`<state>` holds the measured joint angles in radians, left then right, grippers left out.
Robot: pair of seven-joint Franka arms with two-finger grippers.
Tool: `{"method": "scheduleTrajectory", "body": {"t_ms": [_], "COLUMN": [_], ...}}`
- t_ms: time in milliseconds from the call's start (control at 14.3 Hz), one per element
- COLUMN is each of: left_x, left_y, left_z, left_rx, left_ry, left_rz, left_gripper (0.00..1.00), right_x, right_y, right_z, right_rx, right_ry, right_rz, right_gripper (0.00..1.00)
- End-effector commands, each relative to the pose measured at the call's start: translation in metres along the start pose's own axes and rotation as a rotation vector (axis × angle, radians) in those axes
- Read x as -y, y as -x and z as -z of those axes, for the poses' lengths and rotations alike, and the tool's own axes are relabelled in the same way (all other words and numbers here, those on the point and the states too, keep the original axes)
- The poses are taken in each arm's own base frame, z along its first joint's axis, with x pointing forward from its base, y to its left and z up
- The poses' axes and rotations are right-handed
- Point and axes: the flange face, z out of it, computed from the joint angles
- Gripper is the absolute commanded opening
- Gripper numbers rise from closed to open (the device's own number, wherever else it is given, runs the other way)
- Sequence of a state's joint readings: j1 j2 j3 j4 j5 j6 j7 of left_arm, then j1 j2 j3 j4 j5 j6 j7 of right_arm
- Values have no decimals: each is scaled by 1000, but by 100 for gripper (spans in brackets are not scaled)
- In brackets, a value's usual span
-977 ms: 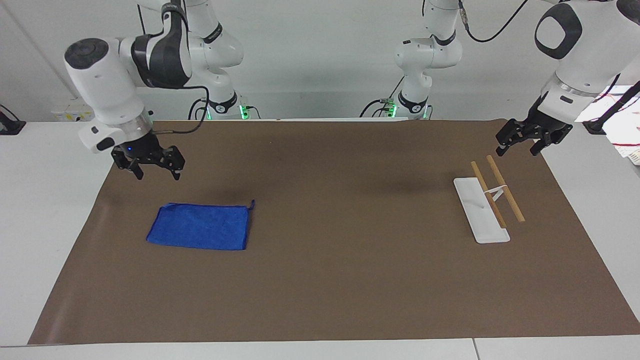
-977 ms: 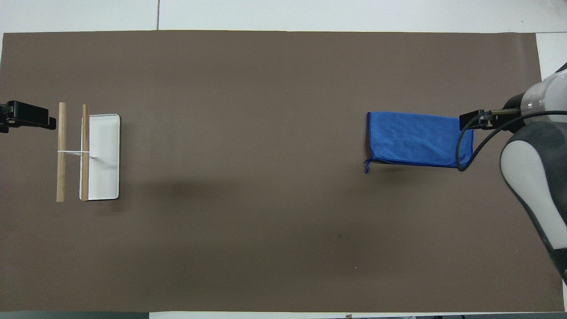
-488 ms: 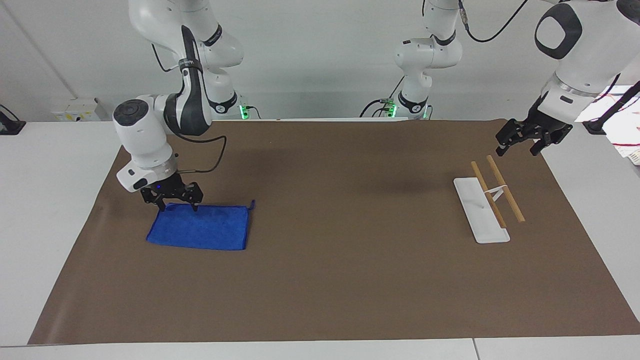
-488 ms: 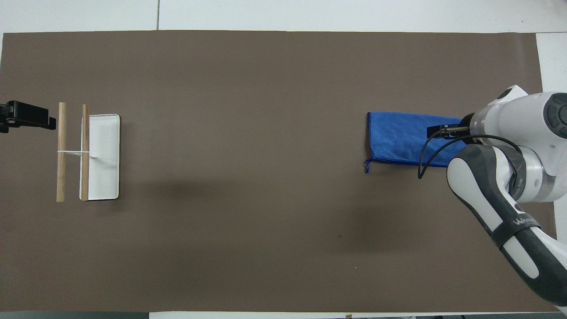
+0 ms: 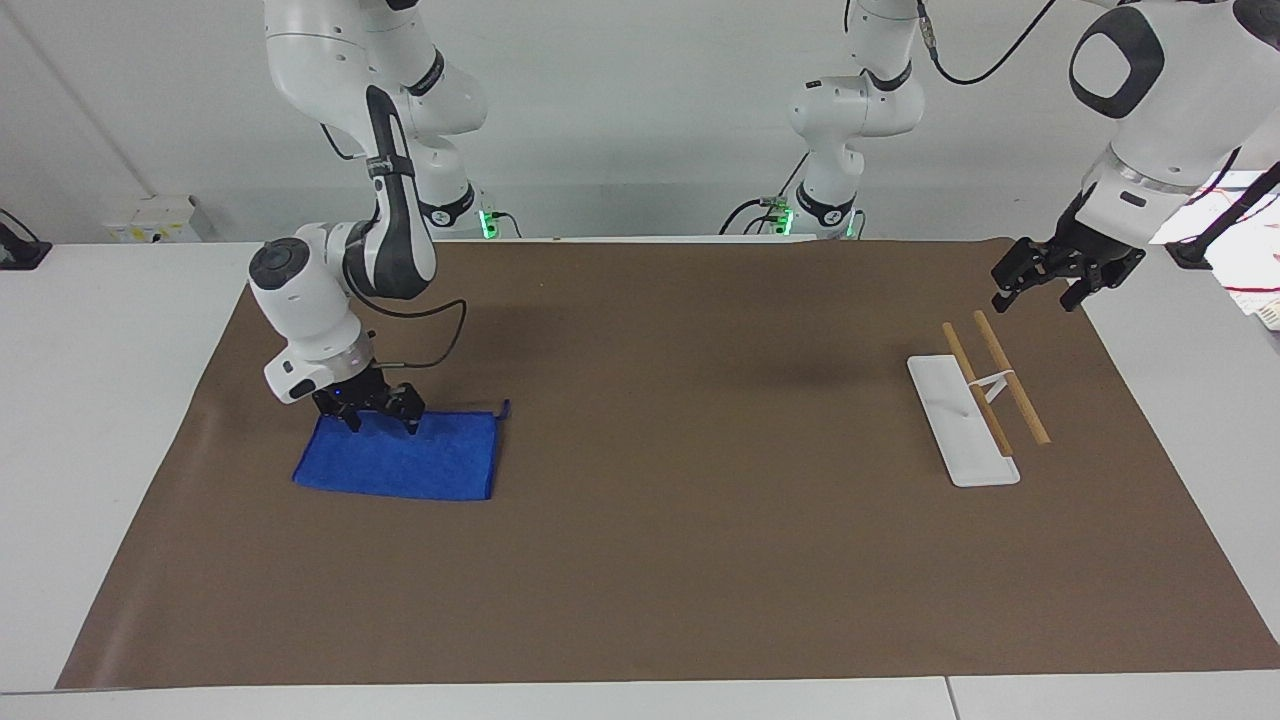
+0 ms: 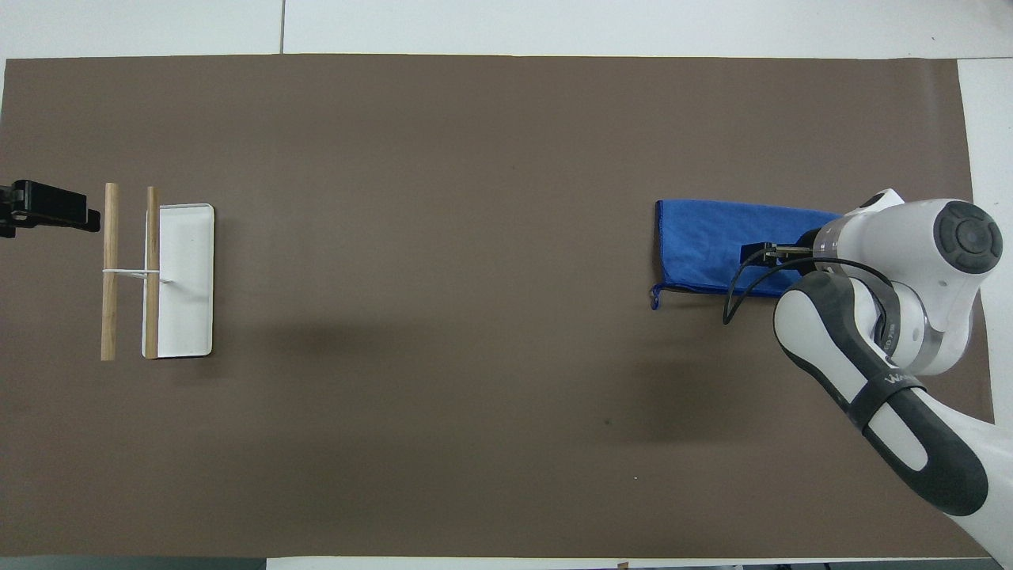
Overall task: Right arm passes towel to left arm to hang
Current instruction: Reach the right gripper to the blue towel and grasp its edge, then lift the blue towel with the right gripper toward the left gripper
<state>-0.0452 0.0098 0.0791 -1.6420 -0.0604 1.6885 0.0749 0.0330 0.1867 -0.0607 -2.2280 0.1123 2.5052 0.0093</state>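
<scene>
Right tool [image 5: 380, 422] spread open, fingertips down at the towel [image 5: 420, 462], nothing gripped. Left tool [image 5: 1040, 285] open, empty, waiting above the desk [image 5: 660, 560].

Materials and surface finish

The towel [image 5: 400, 455] is bright blue cloth with a soft, matt, slightly napped surface. The mat [image 5: 660, 560] covering the tabletop [image 5: 90, 400] is brown, matt and smooth, paper-like; the tabletop itself is white and smooth. The rack base [image 5: 960, 420] looks like white plastic, smooth with a slight sheen, and carries 2 bare, matt wooden rods [image 5: 1010, 390]. The arm shells [image 5: 300, 300] are glossy white plastic with dark grey panels; each pincer is matt black.
</scene>
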Motion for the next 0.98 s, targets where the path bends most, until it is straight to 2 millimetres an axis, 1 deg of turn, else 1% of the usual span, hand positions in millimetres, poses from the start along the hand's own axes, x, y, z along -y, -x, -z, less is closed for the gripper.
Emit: {"method": "scheduleTrajectory", "body": {"t_ms": [0, 70, 140, 209, 279, 349, 488, 558, 628, 767, 907], "left_x": [0, -1, 0, -1, -1, -1, -1, -1, -1, -1, -1], "left_y": [3, 3, 3, 3, 3, 3, 3, 3, 3, 3, 3], "left_z": [1, 2, 2, 1, 2, 2, 2, 2, 2, 2, 1], "left_rx": [0, -2, -1, 0, -2, -2, -2, -2, -2, -2, 0], "left_ry": [3, 5, 5, 5, 5, 5, 5, 5, 5, 5, 5], "left_rz": [-2, -2, 0, -2, -2, -2, -2, -2, -2, -2, -2], "left_gripper": [100, 100, 100, 100, 100, 100, 100, 100, 100, 100, 100], "right_x": [-2, -3, -3, -2, -2, 0, 2, 13, 23, 37, 59], "right_y": [3, 2, 3, 4, 4, 4, 2, -1, -5, -15, -24], "right_z": [-14, -18, -23, -24, -24, -23, -21, -17, -8, 19, 51], "right_rx": [-3, -10, -1, 3, 8, 12, 25, 34, 53, 69, 84], "right_ry": [0, 6, 13, 24, 39, 49, 50, 48, 47, 45, 41], "right_rz": [13, 20, 28, 49, 72, 89, 93, 109, 115, 98, 88], "right_gripper": [100, 100, 94, 67, 22, 0, 0, 0, 0, 0, 0]}}
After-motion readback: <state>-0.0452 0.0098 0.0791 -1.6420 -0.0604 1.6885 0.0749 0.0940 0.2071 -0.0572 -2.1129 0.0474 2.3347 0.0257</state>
